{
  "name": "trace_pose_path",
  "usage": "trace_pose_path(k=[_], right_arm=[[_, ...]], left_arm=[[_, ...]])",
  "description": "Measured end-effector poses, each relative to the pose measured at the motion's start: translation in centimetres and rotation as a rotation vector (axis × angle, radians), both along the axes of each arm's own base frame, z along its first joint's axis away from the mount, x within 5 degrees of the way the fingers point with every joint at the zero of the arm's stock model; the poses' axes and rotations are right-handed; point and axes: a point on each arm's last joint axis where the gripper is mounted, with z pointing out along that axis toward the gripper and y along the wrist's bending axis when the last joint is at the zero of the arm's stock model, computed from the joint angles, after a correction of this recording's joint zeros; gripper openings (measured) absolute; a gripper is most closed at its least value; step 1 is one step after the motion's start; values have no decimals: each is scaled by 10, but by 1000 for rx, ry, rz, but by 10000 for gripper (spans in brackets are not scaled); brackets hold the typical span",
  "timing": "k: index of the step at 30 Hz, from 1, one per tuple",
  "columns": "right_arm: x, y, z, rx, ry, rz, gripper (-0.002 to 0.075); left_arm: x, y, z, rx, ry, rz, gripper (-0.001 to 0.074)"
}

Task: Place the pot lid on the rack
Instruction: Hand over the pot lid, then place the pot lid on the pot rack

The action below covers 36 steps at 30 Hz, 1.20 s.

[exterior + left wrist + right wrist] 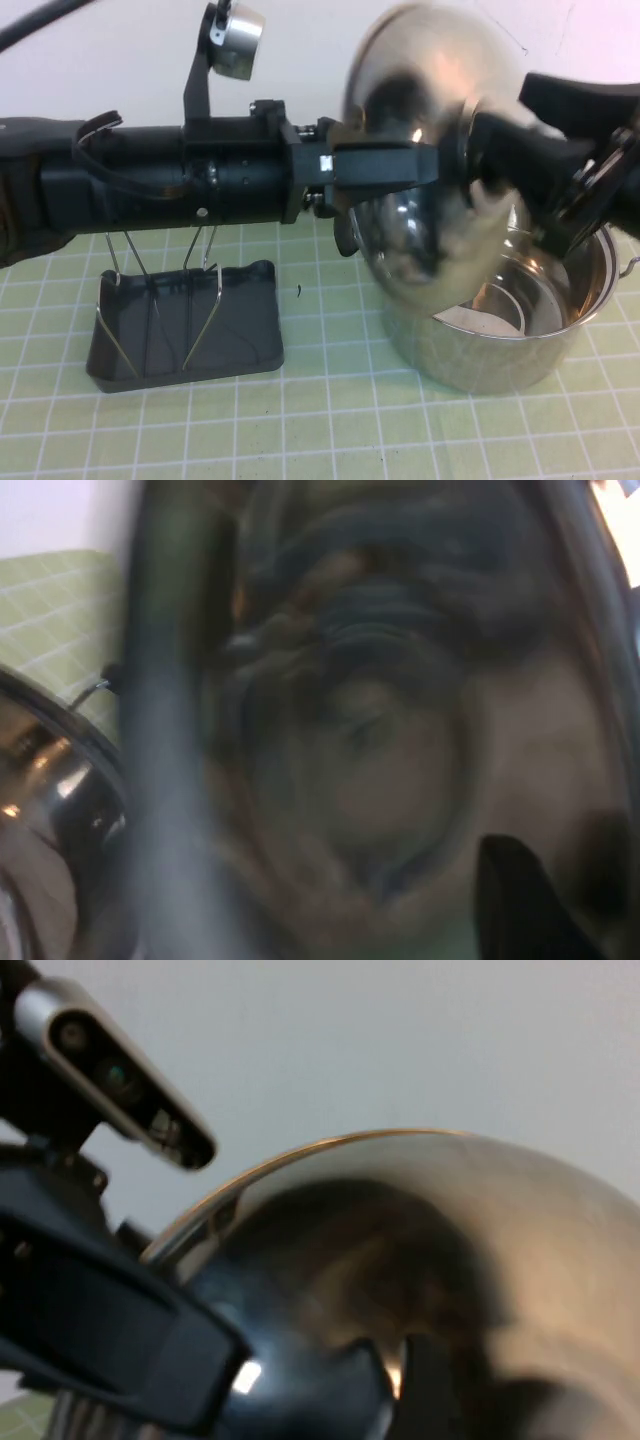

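Note:
The pot lid (420,80) is shiny steel and is held on edge in the air above the steel pot (500,340). My right gripper (472,150) comes in from the right and is opening at the lid's centre, where the black knob is hidden by it. My left gripper (395,190) reaches across from the left and sits at the lid's left rim, overlapping its face. The lid fills the left wrist view (380,760) and the right wrist view (450,1220). The rack (190,330), a dark grey tray with wire prongs, stands at the left, below my left arm.
The pot stands on the green grid mat (330,430) at the right, open, directly under the lid. My left arm (150,180) spans the scene above the rack. Its wrist camera (235,35) sticks up behind it.

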Motion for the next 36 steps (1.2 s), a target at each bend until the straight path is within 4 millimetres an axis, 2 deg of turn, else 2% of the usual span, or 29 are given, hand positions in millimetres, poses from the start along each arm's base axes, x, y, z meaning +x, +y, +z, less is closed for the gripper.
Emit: trace_pose_path(k=[3, 5, 9, 14, 17, 21, 25, 30, 36], right_arm=[[-3, 4, 0, -19, -28, 39, 513], [-4, 5, 1, -21, -38, 53, 529], [-11, 3, 9, -17, -77, 53, 538], [-26, -5, 28, -42, -188, 30, 538], [-35, -10, 37, -49, -217, 4, 538], [-39, -15, 40, -65, -213, -28, 538], [-38, -16, 39, -77, -196, -45, 537], [-38, -16, 38, -79, -193, -48, 523], [-36, -17, 36, -103, -175, -64, 516]], left_arm=[[1, -2, 5, 0, -22, 6, 41], [2, -2, 3, 12, -27, 3, 22], [-1, 3, 18, -7, -78, -2, 12], [-16, 30, 57, -30, -223, 106, 9], [-31, 48, 75, 30, -319, 210, 8], [-43, 64, 84, 169, -332, 361, 8], [-38, 72, 86, 171, -271, 491, 8], [-21, 78, 70, 175, -207, 620, 8], [0, 85, 19, 171, -47, 766, 8]])
